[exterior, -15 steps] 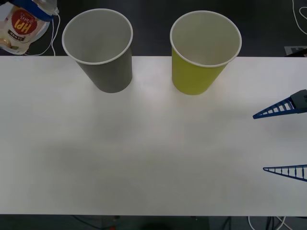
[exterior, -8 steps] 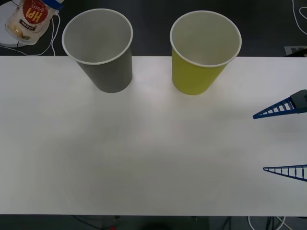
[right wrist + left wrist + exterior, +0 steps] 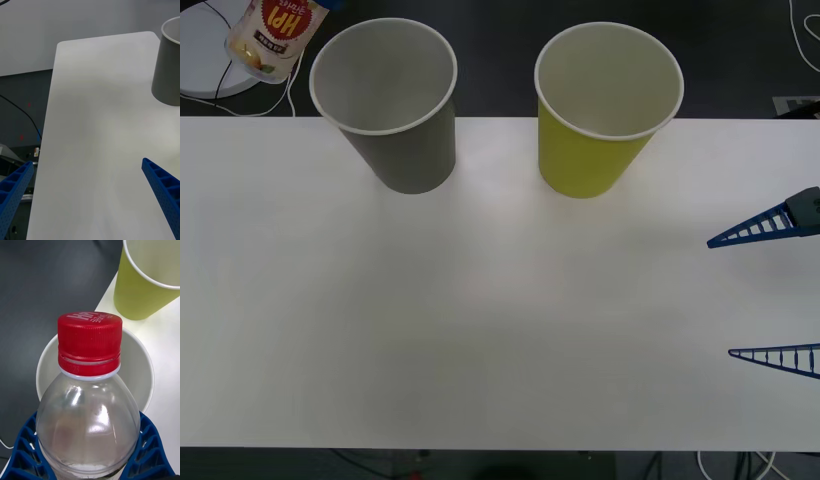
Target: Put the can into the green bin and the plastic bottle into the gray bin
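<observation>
Left gripper [image 3: 88,461] is clamped around the plastic bottle [image 3: 88,405], held aloft at 10 o'clock, cap up, near the gray bin [image 3: 148,371] for release. Green bin [image 3: 608,105] stands at 1 o'clock. Right gripper [image 3: 770,295] waits at 3 o'clock, fingers apart.

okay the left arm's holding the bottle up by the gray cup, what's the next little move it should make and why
Probably carry the plastic bottle a little farther over the gray bin before letting go. The left gripper is shut on the bottle, cap pointing up. In the front view the bottle sits off the bin's left rim, not centered. The right gripper waits open at the table's right edge.
</observation>
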Robot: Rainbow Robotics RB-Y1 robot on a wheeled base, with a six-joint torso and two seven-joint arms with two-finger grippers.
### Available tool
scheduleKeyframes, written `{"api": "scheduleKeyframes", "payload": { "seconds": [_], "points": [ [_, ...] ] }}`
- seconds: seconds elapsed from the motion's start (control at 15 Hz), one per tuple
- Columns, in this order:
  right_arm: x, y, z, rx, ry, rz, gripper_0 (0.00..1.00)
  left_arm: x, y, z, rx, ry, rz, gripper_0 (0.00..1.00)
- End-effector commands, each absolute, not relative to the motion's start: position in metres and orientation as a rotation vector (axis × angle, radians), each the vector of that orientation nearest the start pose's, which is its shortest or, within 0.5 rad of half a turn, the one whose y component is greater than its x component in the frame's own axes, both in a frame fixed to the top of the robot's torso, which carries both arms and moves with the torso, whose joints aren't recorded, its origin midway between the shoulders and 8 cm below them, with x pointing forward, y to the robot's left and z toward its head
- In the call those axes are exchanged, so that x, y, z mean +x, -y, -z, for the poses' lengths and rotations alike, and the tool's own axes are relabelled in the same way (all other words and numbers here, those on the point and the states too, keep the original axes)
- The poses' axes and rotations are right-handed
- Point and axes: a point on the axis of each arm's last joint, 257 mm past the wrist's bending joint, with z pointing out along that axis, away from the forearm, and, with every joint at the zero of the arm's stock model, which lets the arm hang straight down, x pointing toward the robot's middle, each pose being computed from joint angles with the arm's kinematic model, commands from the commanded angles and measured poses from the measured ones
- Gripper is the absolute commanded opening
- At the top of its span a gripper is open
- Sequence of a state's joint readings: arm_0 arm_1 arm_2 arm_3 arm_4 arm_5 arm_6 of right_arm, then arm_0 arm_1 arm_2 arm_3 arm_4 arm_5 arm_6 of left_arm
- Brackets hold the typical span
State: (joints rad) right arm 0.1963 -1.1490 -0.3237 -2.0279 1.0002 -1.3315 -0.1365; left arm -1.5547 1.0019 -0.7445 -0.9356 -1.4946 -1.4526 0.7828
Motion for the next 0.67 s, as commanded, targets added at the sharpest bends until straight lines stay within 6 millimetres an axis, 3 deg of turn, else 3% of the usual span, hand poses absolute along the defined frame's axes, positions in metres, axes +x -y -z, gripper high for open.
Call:
{"api": "scheduleKeyframes", "payload": {
  "seconds": [0.07, 0.67],
  "points": [
    [0.294, 0.233, 0.098, -1.623, -1.439, -0.566, 1.00, 0.585, -0.195, -0.082, 1.341, -2.038, 0.114, 0.00],
    [0.294, 0.233, 0.098, -1.623, -1.439, -0.566, 1.00, 0.600, -0.155, -0.082, 1.351, -2.027, 0.127, 0.00]
  ]
}}
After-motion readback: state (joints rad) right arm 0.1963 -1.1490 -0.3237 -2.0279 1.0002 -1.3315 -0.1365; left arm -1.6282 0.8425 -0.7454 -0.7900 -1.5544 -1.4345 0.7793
